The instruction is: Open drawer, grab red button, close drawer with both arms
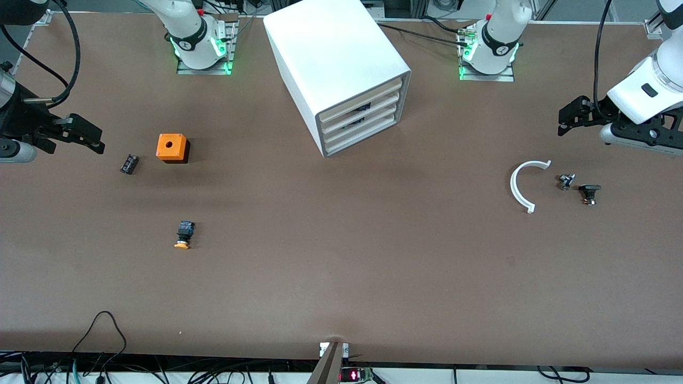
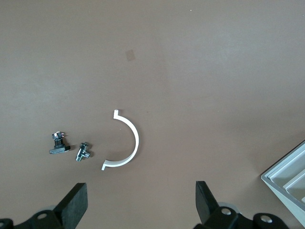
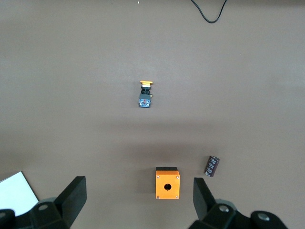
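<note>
The white drawer cabinet (image 1: 341,64) stands in the middle of the table near the arms' bases, with its several drawers (image 1: 363,121) all shut. The red-capped button is out of view. My left gripper (image 1: 570,117) hangs open and empty over the left arm's end of the table, above a white arc (image 2: 129,143); in the left wrist view (image 2: 141,202) its jaws stand wide apart. My right gripper (image 1: 84,134) hangs open and empty over the right arm's end; in the right wrist view (image 3: 139,198) the orange box (image 3: 167,183) lies between its spread jaws.
An orange-yellow-capped button (image 1: 183,235) lies nearer the front camera than the orange box with a hole (image 1: 172,148). A black cylinder (image 1: 129,164) lies beside the box. A white arc (image 1: 520,186) and two small metal parts (image 1: 565,181) (image 1: 589,193) lie under the left gripper.
</note>
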You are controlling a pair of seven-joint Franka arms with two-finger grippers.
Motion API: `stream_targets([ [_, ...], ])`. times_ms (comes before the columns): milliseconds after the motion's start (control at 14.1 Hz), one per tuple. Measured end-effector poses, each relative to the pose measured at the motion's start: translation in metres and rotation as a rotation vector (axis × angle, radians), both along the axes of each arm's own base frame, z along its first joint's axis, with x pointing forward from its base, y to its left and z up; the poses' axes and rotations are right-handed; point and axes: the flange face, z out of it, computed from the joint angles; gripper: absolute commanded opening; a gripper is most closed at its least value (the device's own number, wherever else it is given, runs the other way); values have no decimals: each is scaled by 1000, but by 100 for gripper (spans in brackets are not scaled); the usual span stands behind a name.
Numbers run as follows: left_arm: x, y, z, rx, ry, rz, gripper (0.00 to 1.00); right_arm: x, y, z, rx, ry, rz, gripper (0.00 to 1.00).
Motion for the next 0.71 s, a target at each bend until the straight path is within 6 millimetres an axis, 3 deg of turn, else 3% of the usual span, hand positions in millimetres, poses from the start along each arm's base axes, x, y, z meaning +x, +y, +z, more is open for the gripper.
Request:
stream_targets([
  [708,-3,-2,-2,-3,25,0,100,0,8,-3,-38,7,-27,99],
])
